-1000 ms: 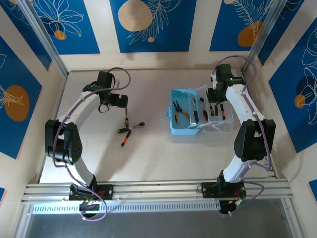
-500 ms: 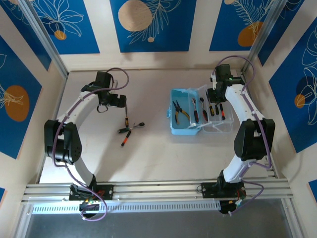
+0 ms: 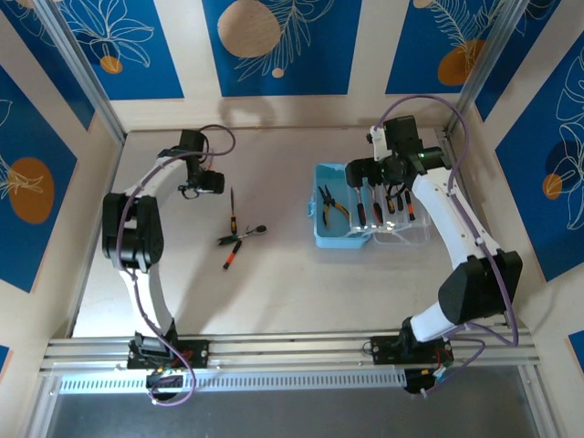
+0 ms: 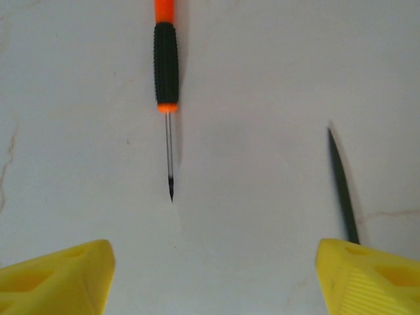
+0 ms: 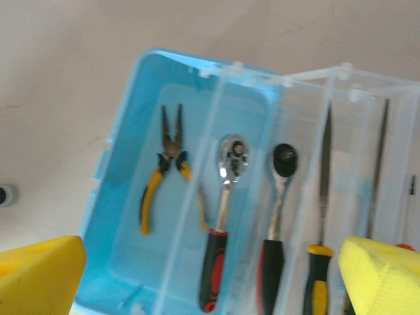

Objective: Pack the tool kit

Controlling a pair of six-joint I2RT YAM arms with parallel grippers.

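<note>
On the table's right half, the tool kit is lying open, with its clear lid folded out to its right. The pliers inside are being stored lengthwise, jaws toward the far wall. Left of centre, a loose screwdriver is being viewed tip-first by the left gripper, whose fingers are being held wide apart and empty. The right gripper is being held spread and empty over the case. Several tool handles are being cut off by the right wrist view's lower edge. A dark tip beside one left finger cannot be identified.
</note>
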